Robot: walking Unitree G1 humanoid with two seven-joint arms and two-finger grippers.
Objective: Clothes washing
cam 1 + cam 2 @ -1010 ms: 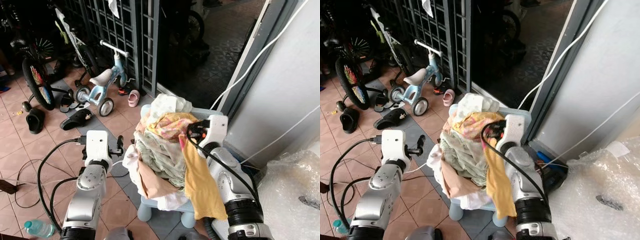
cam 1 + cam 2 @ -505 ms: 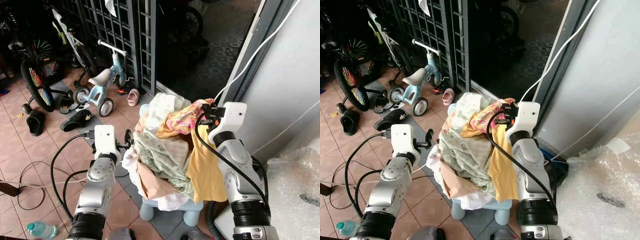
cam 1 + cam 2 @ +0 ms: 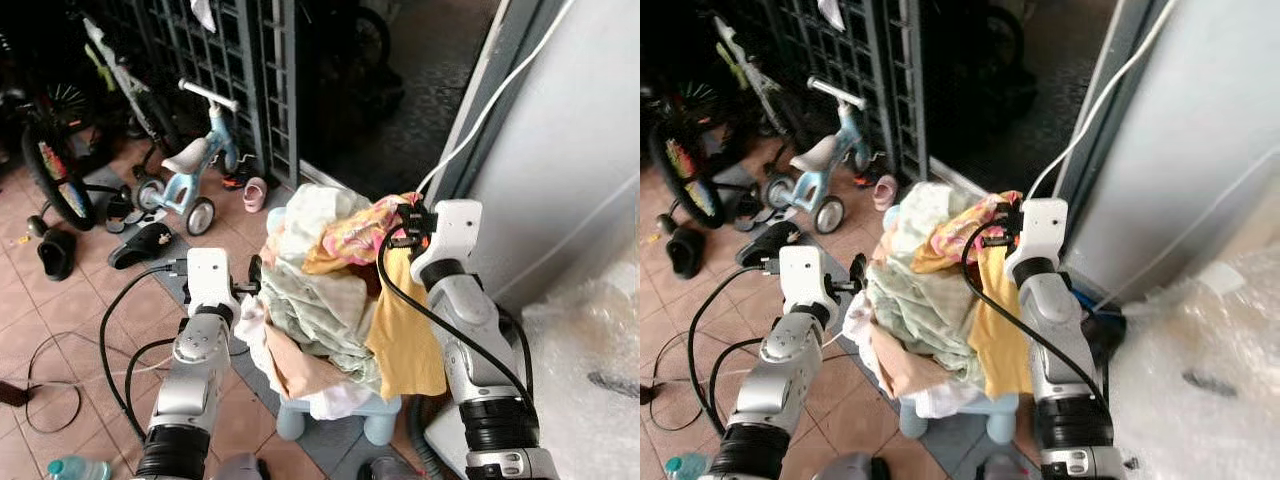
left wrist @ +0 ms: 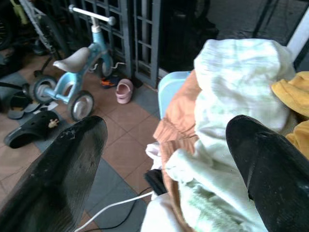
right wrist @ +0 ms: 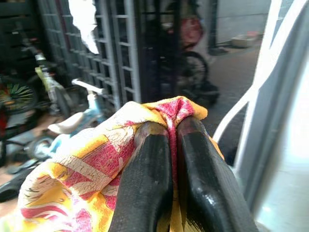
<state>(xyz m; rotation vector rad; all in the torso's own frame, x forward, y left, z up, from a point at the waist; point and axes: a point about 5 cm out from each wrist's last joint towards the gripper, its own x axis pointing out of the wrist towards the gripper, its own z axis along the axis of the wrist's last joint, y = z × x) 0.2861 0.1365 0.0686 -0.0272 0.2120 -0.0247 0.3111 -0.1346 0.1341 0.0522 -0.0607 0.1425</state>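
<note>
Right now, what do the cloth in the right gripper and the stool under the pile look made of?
Cloth: thin woven fabric, yellow with a red print, matte; it creases between the right gripper fingers. Stool: probably moulded plastic, pale blue, smooth rounded legs.

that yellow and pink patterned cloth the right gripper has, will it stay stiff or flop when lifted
Likely floppy: the yellow and pink cloth already bunches and folds around the right gripper, which is shut on it. Probably light, since a small pinch holds it. It may drag neighbouring garments from the clothes pile.
</note>
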